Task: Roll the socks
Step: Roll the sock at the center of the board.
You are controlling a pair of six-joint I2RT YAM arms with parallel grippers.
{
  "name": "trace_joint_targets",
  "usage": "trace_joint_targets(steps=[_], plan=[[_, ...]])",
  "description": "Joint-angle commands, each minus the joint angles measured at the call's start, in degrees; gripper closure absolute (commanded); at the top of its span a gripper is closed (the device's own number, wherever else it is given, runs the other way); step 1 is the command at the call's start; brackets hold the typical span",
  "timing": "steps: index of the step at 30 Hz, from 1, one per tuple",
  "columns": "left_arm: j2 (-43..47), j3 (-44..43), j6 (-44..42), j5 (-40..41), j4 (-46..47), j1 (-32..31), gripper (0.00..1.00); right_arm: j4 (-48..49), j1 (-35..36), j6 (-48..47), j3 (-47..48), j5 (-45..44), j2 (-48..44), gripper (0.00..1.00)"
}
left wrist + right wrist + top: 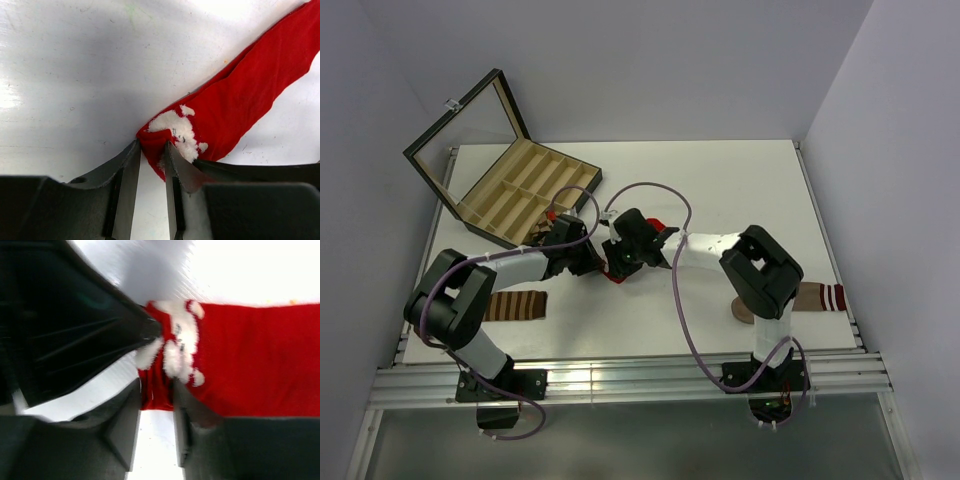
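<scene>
The red sock [660, 228] lies mid-table, mostly hidden under both wrists in the top view. Its end carries a fuzzy white patch [177, 129]. My left gripper [152, 150] is shut on that end of the red sock [240, 95], with fabric pinched between the fingertips. Facing it, my right gripper [156, 390] is closing on a fold of the same red sock [250, 355], beside the white patch. The two grippers [605, 260] nearly touch. A scrap of tan-and-brown patterned sock [540, 234] shows by the box corner, largely covered by my left arm.
An open wooden box [520, 190] with compartments and a raised glass lid [460, 130] stands at the back left. A brown-and-cream striped sock [515, 305] lies near the front left. A tan-brown sock [815, 297] lies front right, partly behind the right arm.
</scene>
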State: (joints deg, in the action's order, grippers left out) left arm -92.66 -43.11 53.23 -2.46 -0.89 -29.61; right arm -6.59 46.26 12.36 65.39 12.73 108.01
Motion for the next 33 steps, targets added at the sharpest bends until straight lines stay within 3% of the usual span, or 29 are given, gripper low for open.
trace_joint_targets(steps=[1, 6, 9, 15, 18, 26, 33], plan=[[-1.6, 0.6, -1.5, 1.3, -6.1, -0.5, 0.68, -2.5, -0.1, -0.3, 0.1, -2.9, 1.9, 0.67], [-0.3, 0.9, -1.1, 1.7, -5.9, -0.5, 0.66, -3.1, -1.9, 1.3, 0.0, 0.7, 3.3, 0.94], [1.9, 2.1, -0.1, 1.6, -4.5, -0.5, 0.58, -2.7, -4.5, 3.7, -0.3, 8.1, 4.3, 1.00], [10.7, 6.7, 3.5, 2.2, -0.1, -0.5, 0.37, 0.5, -10.5, 9.3, -2.0, 22.7, 7.3, 1.00], [13.6, 9.4, 5.3, 2.0, 3.3, -0.5, 0.32, 2.4, -12.1, 11.7, -2.3, 28.7, 9.2, 1.00], [10.8, 11.6, 7.9, -1.0, 10.7, -0.5, 0.34, 5.7, -14.4, 16.9, -3.2, 34.0, 12.9, 1.00], [4.8, 10.9, 9.7, -1.7, 14.4, -0.6, 0.43, 6.3, -14.7, 18.0, -3.5, 34.1, 13.7, 1.00]])
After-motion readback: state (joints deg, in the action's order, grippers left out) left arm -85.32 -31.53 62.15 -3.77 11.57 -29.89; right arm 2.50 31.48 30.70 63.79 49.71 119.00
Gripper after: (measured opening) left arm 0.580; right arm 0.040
